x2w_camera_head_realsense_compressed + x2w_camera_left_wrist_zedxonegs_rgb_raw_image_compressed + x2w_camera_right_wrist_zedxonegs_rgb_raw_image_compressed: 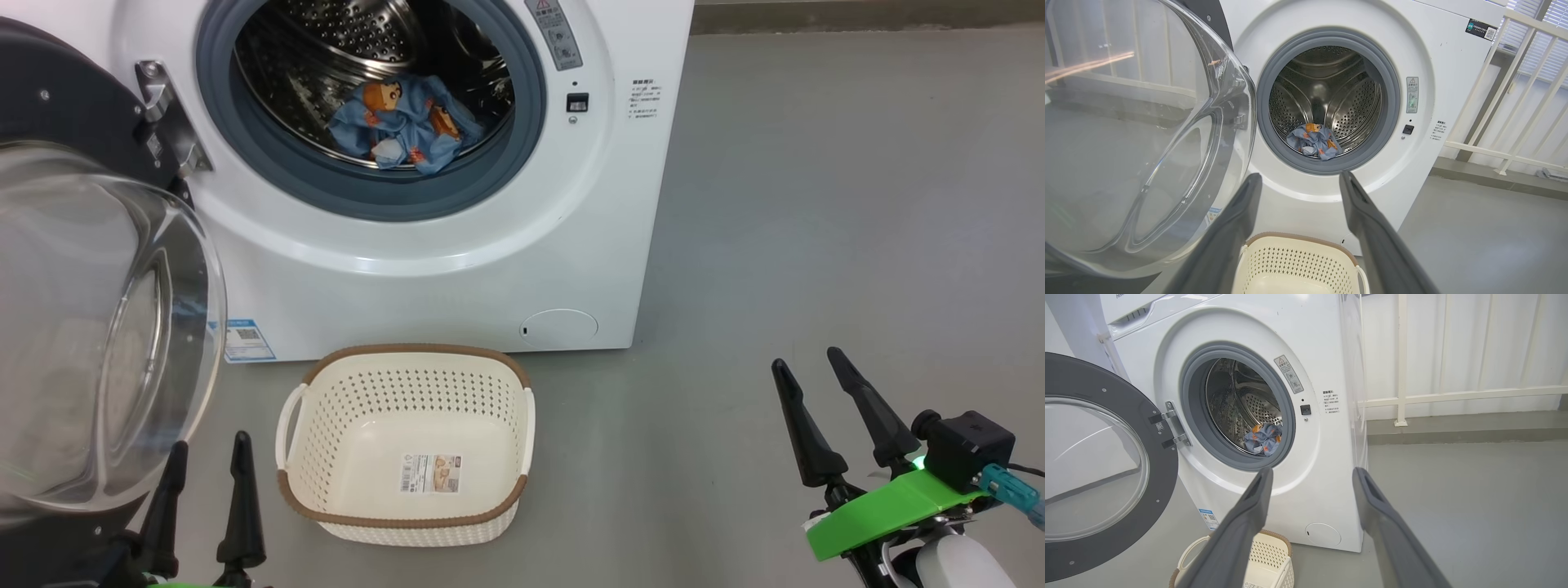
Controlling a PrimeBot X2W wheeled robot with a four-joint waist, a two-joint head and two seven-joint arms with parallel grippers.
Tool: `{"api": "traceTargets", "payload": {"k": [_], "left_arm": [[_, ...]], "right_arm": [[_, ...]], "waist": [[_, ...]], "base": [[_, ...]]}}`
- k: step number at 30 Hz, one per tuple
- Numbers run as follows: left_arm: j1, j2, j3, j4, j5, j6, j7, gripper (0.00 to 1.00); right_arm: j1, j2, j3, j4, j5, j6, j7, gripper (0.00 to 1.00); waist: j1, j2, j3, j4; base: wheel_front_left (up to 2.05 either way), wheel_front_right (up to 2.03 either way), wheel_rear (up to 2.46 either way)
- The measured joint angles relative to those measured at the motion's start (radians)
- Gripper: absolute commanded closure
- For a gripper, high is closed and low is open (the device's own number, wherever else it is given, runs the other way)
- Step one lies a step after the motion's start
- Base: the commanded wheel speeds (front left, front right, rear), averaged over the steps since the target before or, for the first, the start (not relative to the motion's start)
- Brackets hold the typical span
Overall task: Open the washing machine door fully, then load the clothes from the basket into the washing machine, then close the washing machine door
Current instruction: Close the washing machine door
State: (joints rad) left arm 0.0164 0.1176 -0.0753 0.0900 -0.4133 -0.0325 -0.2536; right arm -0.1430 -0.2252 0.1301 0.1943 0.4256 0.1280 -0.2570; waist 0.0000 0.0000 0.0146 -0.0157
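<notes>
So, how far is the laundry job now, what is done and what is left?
Done: the washing machine door stands wide open, the clothes lie inside the washing machine, and the basket holds only its paper label. In hand: nothing; the left gripper and the right gripper are both open and empty. Left: closing the door.

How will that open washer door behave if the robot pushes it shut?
The washing machine door probably swings rigidly as one piece on its metal hinge. Its bulging glass window looks smooth, so likely slippery and fairly heavy.
</notes>
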Motion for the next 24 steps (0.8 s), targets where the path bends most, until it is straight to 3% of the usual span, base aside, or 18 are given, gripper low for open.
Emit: {"api": "traceTargets", "payload": {"k": [24], "left_arm": [[0.000,0.009,-0.003,0.011,-0.002,0.003,0.000,0.00]], "right_arm": [[0.000,0.000,0.008,0.005,0.000,0.000,0.000,0.00]], "waist": [[0.0000,0.0000,-0.004,0.047]], "base": [[0.00,0.00,0.00]]}}
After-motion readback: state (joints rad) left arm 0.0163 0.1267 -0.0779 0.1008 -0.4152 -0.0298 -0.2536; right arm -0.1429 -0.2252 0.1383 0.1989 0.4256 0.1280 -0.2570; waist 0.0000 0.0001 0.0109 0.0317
